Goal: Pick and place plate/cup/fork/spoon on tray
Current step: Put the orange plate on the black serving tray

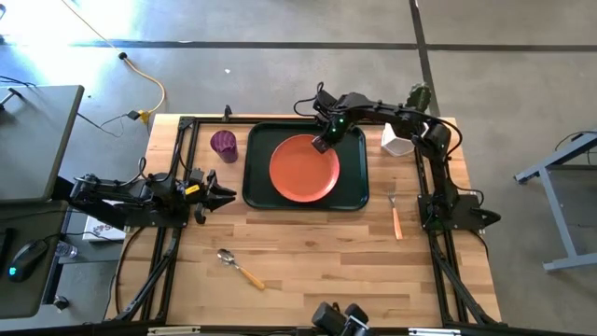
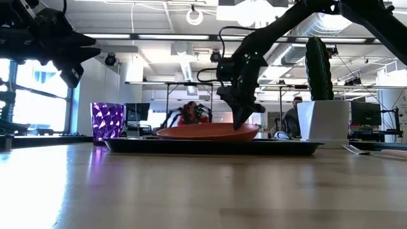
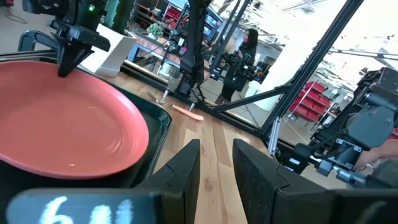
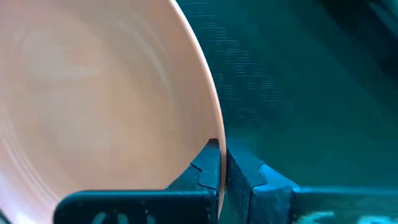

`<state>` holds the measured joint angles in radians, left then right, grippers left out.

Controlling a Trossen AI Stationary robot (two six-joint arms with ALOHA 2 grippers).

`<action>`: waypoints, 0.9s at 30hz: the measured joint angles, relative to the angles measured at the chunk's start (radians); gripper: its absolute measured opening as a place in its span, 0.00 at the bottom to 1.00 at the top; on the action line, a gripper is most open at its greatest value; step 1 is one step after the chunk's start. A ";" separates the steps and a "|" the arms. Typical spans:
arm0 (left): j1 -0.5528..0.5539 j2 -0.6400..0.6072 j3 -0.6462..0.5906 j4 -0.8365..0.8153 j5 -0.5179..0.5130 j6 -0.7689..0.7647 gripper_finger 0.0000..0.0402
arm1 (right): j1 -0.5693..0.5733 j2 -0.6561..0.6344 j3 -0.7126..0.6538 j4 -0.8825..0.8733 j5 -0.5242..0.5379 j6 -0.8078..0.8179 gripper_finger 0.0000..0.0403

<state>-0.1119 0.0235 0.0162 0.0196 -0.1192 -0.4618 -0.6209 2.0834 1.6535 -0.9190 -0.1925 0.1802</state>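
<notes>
The orange-red plate (image 1: 303,169) lies in the dark green tray (image 1: 254,159) at the table's far middle. My right gripper (image 1: 320,145) is shut on the plate's far right rim; it also shows in the low view (image 2: 242,123). The purple cup (image 1: 224,145) stands on the table just left of the tray. The fork (image 1: 395,217) lies on the table right of the tray. The spoon (image 1: 240,268) lies near the front edge. My left gripper (image 1: 220,194) waits open and empty left of the tray. My right gripper pinches the plate's rim (image 4: 214,134) at its far right side, one finger over the plate's inner face and one outside the edge. The fingers slant down from the far right. The plate sits low in the tray; whether that side is raised, I cannot tell.
A white pot with a green cactus (image 1: 398,140) stands at the far right, close to my right arm. Black frame rails run along the table's left and right sides. Bare wood lies between the tray and the front edge.
</notes>
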 joint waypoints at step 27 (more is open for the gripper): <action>0.000 0.000 0.000 0.000 0.000 0.001 0.21 | 0.011 0.017 0.000 -0.005 0.030 0.066 0.00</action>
<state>-0.1116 0.0235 0.0160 0.0193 -0.1189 -0.4608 -0.6094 2.1001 1.6536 -0.9236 -0.1629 0.2459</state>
